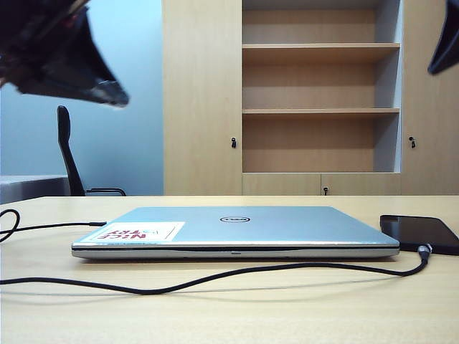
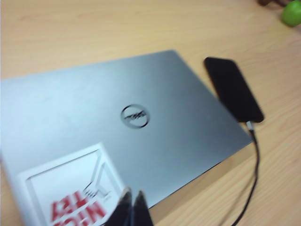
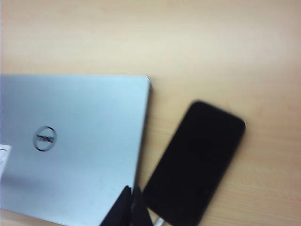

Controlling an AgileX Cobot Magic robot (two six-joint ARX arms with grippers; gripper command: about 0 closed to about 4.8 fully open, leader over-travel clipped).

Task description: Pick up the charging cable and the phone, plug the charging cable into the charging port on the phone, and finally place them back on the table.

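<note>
Table [image 1: 287,308]: I count one laptop [image 1: 237,228], one phone [image 1: 423,233], one cable [image 1: 215,276] plugged in. Left gripper [image 2: 132,211] and right gripper [image 3: 130,209] hang closed, empty; only the left wrist view shows a green object [image 2: 291,13].

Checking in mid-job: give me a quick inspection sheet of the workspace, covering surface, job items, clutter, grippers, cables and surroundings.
Surface: pale wood-grain table, nothing spilled.
Job's things: black phone lies flat on the table, right of the laptop; charging cable has its plug at the phone's short edge and looks seated.
Clutter: closed silver laptop with a sticker; a green object at the far table edge, too cropped to identify.
Grippers: left gripper shut, empty, raised above the laptop; right gripper shut, empty, above the phone's near end.
Cables: the cord runs along the table in front of the laptop, off to the left.
Surroundings: wooden shelf cabinet, black chair.
</note>
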